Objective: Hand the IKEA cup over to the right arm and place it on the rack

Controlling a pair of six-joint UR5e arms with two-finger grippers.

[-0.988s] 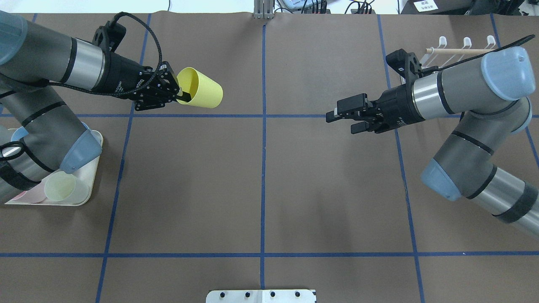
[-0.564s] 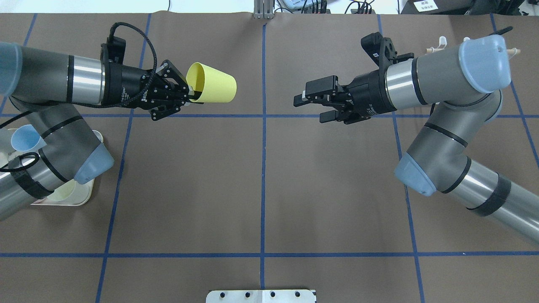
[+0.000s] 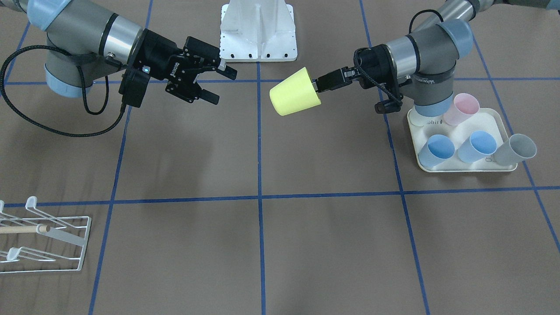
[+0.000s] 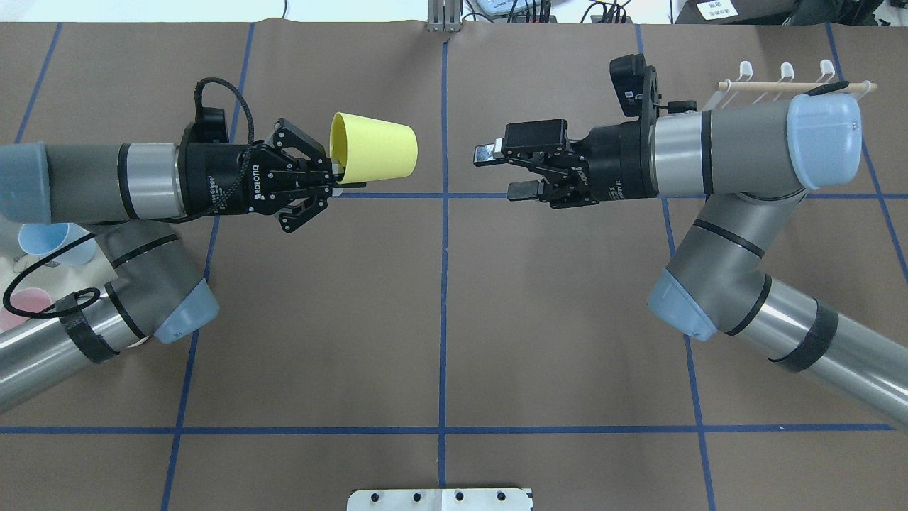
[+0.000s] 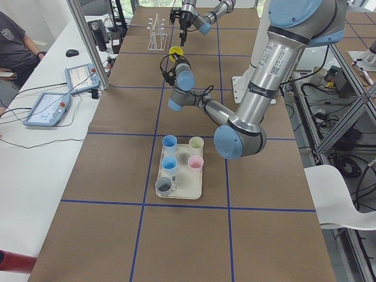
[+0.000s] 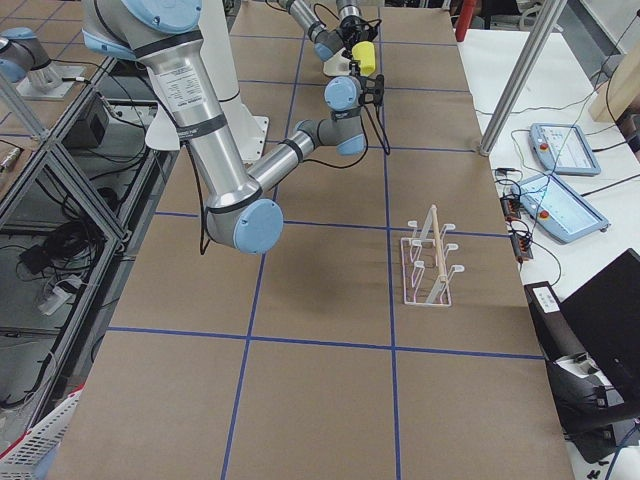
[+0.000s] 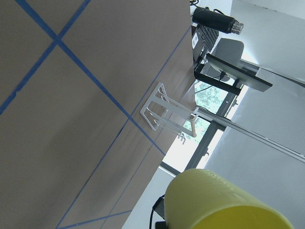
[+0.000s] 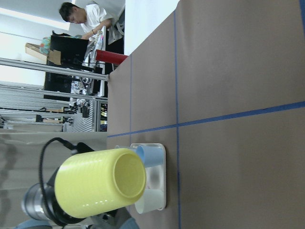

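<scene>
Front view: the left arm (image 3: 411, 57), jaws closed on the rim, is holding one yellow cup (image 3: 294, 92) sideways above the brown paper worktop (image 3: 332, 245). The right arm (image 3: 109, 39), jaws spread, is facing the cup's base, apart from it. Past the left arm from the yellow cup, a cream tray (image 3: 455, 168) is carrying one pink cup (image 3: 461, 109), two blue cups (image 3: 437, 148) and one grey cup (image 3: 518, 148).
Overhead: "ROBOTIQ" is showing white on the left jaws; the white wire rack (image 4: 773, 86), three-pronged with a wooden dowel, is standing well apart from the yellow cup.
Right wrist: the cup's wall is showing fine ridges.
</scene>
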